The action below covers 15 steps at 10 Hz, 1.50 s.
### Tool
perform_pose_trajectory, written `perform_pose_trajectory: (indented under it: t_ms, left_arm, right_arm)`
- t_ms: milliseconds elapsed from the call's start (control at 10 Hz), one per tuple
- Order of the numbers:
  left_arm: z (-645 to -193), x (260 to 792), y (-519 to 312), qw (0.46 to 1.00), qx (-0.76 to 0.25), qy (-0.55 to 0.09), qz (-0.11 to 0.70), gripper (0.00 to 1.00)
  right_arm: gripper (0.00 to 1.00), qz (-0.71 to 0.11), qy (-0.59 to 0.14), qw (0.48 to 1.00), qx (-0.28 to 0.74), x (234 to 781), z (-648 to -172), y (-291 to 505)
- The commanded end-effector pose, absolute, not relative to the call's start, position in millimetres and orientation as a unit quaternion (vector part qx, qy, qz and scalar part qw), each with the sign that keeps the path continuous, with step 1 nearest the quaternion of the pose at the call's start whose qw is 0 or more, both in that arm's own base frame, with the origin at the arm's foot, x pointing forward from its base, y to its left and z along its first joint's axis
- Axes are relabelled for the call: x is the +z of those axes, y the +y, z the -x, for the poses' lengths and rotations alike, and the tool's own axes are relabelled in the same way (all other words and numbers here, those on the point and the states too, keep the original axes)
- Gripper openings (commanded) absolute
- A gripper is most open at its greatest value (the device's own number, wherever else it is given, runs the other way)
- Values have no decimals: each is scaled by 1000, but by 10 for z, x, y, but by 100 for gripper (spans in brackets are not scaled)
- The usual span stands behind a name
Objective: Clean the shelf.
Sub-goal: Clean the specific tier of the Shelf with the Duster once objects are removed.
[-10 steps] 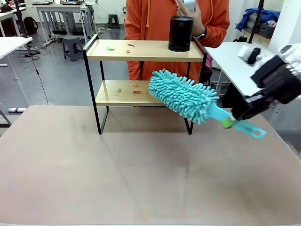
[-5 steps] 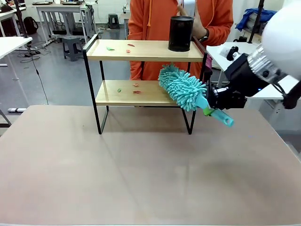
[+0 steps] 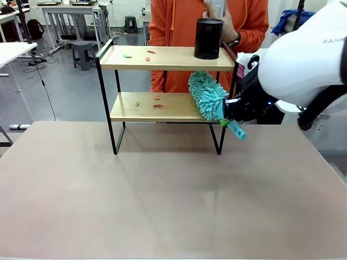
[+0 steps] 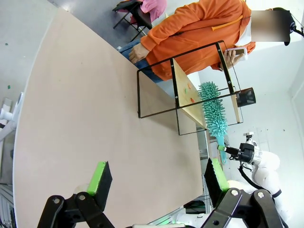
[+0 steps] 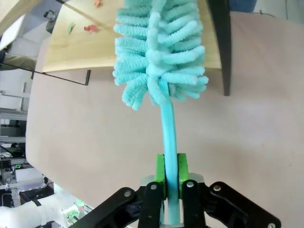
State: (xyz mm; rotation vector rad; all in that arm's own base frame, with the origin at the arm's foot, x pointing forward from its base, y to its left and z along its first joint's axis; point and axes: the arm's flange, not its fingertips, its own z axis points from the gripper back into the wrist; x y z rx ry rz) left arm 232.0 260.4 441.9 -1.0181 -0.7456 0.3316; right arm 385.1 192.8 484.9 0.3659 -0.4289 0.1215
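Right pincer [image 5: 171,167] clamped, left pincer [image 4: 159,176] agape

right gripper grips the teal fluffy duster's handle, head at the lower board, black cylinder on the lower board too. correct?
No: the front view shows the black cylindrical container on the upper wooden board of the black-framed shelf. The rest holds: right gripper shut on the handle of the teal fluffy duster, its head at the lower board.

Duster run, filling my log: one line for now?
right gripper: shut on duster | duster: at shelf lower board | left gripper: open, empty
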Motion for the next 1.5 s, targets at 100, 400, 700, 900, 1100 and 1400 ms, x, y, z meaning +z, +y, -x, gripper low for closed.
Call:
perform_pose_trajectory:
  t_ms: [100,400,700,900,1100,1400]
  left_arm:
    - [-2331,4417,2589,789,146,-359,477,100]
    - [-2331,4417,2589,789,146,-359,477,100]
    - [-2331,4417,2589,789,146,-359,477,100]
    - [-2331,4417,2589,789,146,-359,477,100]
    - [-2331,4417,2589,789,146,-359,477,100]
    - [-2331,4417,2589,789,146,-359,477,100]
  right_arm:
    - [0,-188,-210,957,64,4768,-4007,2234]
    - [0,-202,-194,956,87,4712,-4109,2474]
    - [0,-222,-161,953,126,4683,-4177,2720]
    - [0,-235,-151,949,149,4673,-4222,2810]
    - [0,-250,-121,938,206,4675,-4261,2805]
    - [0,-270,-67,916,289,4725,-4209,2597]
